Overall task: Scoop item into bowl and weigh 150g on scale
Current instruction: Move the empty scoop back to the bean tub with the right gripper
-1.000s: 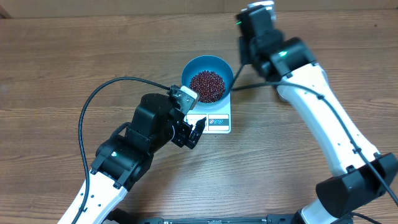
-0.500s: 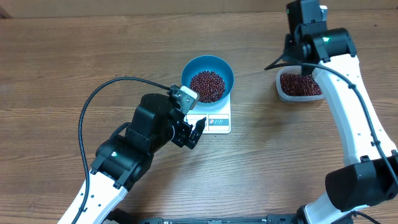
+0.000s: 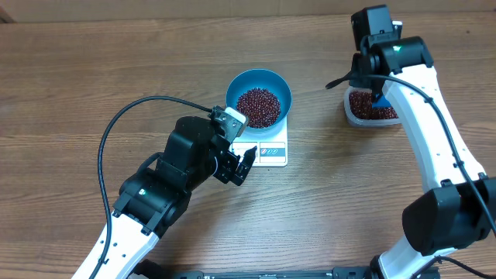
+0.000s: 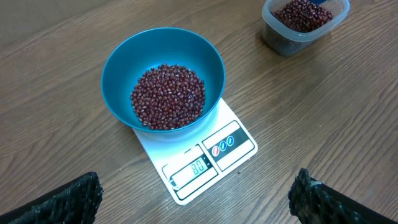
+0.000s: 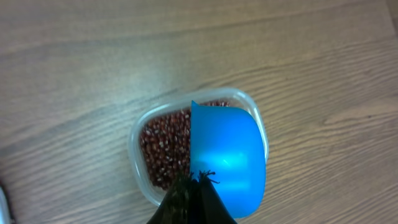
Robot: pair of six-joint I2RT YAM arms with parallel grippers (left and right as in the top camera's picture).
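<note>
Tiny red-brown beans point(image 4: 168, 96) heaped in the blue bowl point(image 4: 118, 68) atop the white scale point(image 4: 211, 155); left fingers point(image 4: 62, 202) apart, right fingers point(image 5: 186, 200) clamp the scoop point(image 5: 227, 155).

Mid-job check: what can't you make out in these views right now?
Left wrist view: digits on the scale are too small to read surely.
Right wrist view: the scoop hides the right half of the tub of beans.
Right wrist view: the right hand is mostly cut off by the bottom edge.

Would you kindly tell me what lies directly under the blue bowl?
The white scale sits under the bowl, with its display edge showing beside it. The middle of the scale's platform is hidden by the bowl.
</note>
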